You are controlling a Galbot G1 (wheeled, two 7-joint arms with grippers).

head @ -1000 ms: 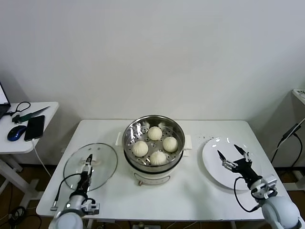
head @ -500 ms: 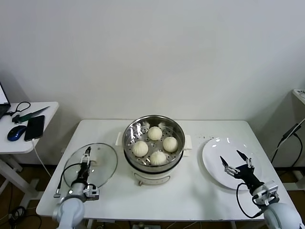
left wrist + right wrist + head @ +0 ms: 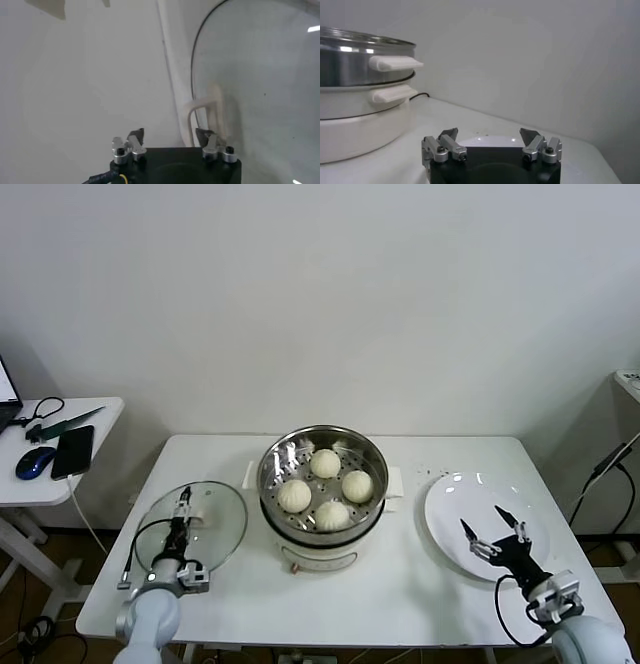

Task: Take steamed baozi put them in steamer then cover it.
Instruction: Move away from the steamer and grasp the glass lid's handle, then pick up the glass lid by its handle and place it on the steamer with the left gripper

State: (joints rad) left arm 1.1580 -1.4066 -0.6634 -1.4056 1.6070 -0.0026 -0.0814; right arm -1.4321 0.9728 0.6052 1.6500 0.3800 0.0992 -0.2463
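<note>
Baozi: all four steamed baozi (image 3: 324, 487) sit on the perforated tray inside the steamer (image 3: 322, 494), so I judge the loading part done and only the covering left.
Steamer: it stands mid-counter, uncovered, its white side handles (image 3: 395, 63) showing in the right wrist view.
Cover: the cover (image 3: 191, 529) lies flat on the counter (image 3: 400, 584) to the left of the steamer, apart from it, handle up, which leaves the handle (image 3: 205, 112) free to be pinched from above.
Left tool: the left tool (image 3: 182, 515) is down over the cover at its handle; in the left wrist view its fingers (image 3: 136, 137) stand either side of the white handle with a gap between them, so I read it as not yet clamped, lined up for the grasp. I cannot see whether a pad touches the handle.
Right tool: the right tool (image 3: 495, 534) hovers over the white plate (image 3: 455, 494) to the right of the steamer, fingers spread wide and holding nothing; the plate is bare, and I take this arm to be idle.
Next move, my judgement: close on the handle, lift the cover level, carry it over the steamer and seat the rim without clipping the buns.
Surface: a plain white counter, with cables hanging at the near edge.
Room: bare white wall behind; a small side table (image 3: 90, 454) far left holds a mouse (image 3: 34, 461), a phone (image 3: 73, 450) and other small items.
</note>
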